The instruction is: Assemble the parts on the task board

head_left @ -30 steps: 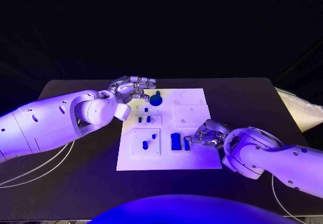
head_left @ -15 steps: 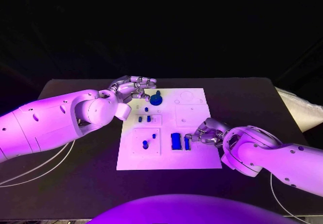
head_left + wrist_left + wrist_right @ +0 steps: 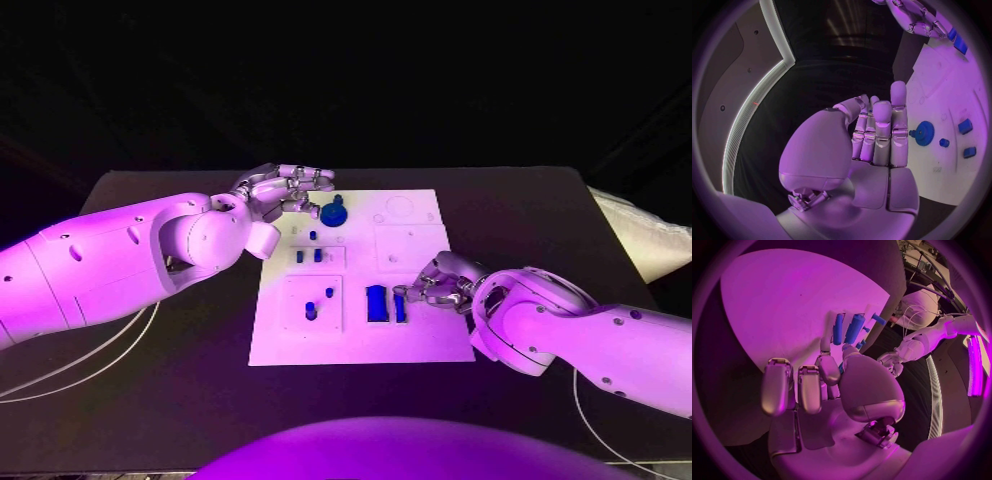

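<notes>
The white task board (image 3: 418, 335) lies mid-table. A blue gear (image 3: 333, 212) sits at its far left part, and my left hand (image 3: 283, 190) hovers right beside it with fingers straight and together; the gear (image 3: 924, 132) lies next to the fingertips (image 3: 898, 95), with nothing held. A wide blue block (image 3: 376, 302) and a narrow blue bar (image 3: 400, 308) rest near the board's front middle. My right hand (image 3: 440, 285) pinches the bar (image 3: 839, 329) at its end between thumb and a finger (image 3: 825, 357). Small blue pegs (image 3: 309, 255) stand in the left plates.
Black table (image 3: 159, 380) surrounds the board on every side. A cable (image 3: 87, 365) loops over the front left. Two raised white plates (image 3: 411, 245) occupy the board's left half. A pale object (image 3: 649, 240) lies past the table's right edge.
My right hand has crept slightly towards the board's middle, staying against the narrow bar. The left hand and the gear have not moved.
</notes>
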`<state>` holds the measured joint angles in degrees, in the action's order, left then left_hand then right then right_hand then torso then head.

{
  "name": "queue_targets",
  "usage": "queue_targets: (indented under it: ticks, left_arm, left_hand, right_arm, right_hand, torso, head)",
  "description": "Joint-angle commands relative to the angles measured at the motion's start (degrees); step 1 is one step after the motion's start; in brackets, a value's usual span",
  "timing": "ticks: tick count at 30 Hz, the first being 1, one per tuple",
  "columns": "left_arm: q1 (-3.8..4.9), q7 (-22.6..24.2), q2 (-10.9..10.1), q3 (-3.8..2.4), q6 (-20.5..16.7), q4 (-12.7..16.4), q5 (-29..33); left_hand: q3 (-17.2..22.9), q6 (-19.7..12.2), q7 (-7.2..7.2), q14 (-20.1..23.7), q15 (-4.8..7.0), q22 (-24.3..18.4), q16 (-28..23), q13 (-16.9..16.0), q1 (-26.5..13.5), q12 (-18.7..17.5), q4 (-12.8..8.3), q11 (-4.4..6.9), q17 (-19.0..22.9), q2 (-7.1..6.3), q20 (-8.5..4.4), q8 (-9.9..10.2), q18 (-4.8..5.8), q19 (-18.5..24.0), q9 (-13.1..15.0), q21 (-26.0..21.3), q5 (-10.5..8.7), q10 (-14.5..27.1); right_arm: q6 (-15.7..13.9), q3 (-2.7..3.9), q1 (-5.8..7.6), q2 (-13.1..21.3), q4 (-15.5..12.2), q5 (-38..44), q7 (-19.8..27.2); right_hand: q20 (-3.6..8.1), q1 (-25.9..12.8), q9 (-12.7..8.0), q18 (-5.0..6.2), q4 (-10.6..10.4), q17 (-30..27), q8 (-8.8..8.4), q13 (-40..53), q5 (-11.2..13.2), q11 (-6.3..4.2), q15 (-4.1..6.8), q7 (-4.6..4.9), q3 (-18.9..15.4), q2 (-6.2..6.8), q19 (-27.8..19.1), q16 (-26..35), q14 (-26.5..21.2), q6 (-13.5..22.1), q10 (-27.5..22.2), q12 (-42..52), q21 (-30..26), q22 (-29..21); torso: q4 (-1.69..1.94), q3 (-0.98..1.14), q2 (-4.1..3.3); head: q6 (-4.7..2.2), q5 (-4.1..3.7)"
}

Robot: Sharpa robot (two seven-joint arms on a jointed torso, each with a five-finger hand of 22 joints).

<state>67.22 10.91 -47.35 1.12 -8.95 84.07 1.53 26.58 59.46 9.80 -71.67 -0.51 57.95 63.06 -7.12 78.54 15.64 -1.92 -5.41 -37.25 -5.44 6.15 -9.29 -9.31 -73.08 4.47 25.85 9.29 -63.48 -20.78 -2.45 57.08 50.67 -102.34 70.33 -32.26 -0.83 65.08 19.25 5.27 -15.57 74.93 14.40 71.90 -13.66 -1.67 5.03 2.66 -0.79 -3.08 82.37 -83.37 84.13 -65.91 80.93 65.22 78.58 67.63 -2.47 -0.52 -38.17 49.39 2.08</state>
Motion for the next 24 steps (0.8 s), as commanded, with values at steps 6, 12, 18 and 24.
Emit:
queue_targets:
  ticks: [6, 12, 18, 24]
  left_arm:
    - [0.0, -0.1, 0.16, -0.02, 1.26, -0.01, -0.42]
    - [0.0, -0.15, 0.17, -0.02, 1.32, -0.01, -0.45]
    - [0.0, -0.22, 0.15, -0.02, 1.33, 0.02, -0.45]
    - [0.0, -0.39, 0.09, -0.01, 1.28, 0.01, -0.46]
  left_hand:
    - [0.13, -0.38, 0.1, 0.39, -0.02, -0.06, -0.26, -0.08, 0.14, 0.26, -0.33, -0.08, 0.06, 0.0, -0.1, -0.25, -1.07, 0.39, -0.06, -0.21, 0.24, 0.41]
    - [0.13, -0.38, 0.1, 0.39, -0.02, -0.06, -0.26, -0.08, 0.14, 0.26, -0.33, -0.08, 0.06, 0.0, -0.1, -0.25, -1.07, 0.39, -0.06, -0.21, 0.24, 0.41]
    - [0.13, -0.38, 0.1, 0.39, -0.02, -0.06, -0.26, -0.08, 0.14, 0.26, -0.33, -0.08, 0.06, 0.0, -0.1, -0.25, -1.07, 0.39, -0.06, -0.21, 0.24, 0.41]
    - [0.13, -0.38, 0.1, 0.39, -0.02, -0.06, -0.26, -0.08, 0.14, 0.26, -0.33, -0.08, 0.06, 0.0, -0.1, -0.25, -1.07, 0.39, -0.06, -0.21, 0.24, 0.41]
  right_arm:
    - [0.88, 0.03, 0.06, -0.12, 0.17, 0.23, -1.28]
    - [1.32, 0.04, 0.11, -0.19, 0.43, 0.45, -1.59]
    - [1.82, 0.04, 0.16, -0.35, 0.61, 0.45, -1.59]
    - [2.73, 0.04, 0.16, -0.47, 0.47, 0.39, -1.13]
  right_hand:
    - [0.08, 0.91, 0.11, -1.05, 0.42, 5.46, 0.08, 0.18, -0.66, -0.08, 0.45, -0.17, -0.35, -0.53, 0.52, -0.32, 4.13, 0.04, 0.58, 0.48, 0.41, 0.09]
    - [0.09, 2.09, 0.16, -1.04, 1.13, 5.46, 0.09, 0.29, -0.69, -0.1, 0.47, -0.19, -0.39, -0.76, 0.51, -0.33, 4.13, 0.06, 0.64, 0.53, 0.39, 0.08]
    - [0.18, 6.22, 0.21, -1.05, 4.15, 5.51, 0.03, 0.41, 2.75, -0.22, 0.59, -0.3, 1.03, -1.65, 0.54, -0.35, 4.13, 0.28, 0.63, 0.43, 0.43, 0.22]
    - [0.19, 7.88, 0.23, -1.06, 6.06, 5.52, -0.02, 0.45, 4.84, -0.25, 0.58, -0.32, 1.57, -0.82, 0.51, -0.35, 4.13, 0.41, 0.59, 0.29, 0.4, 0.23]
  torso:
    - [-0.01, 0.02, -0.02]
    - [-0.02, 0.03, -0.01]
    - [-0.06, 0.03, -0.04]
    - [-0.05, 0.03, 0.0]
  head:
    - [-0.06, -0.06]
    - [-0.06, -0.11]
    - [0.07, -0.12]
    - [0.18, -0.04]
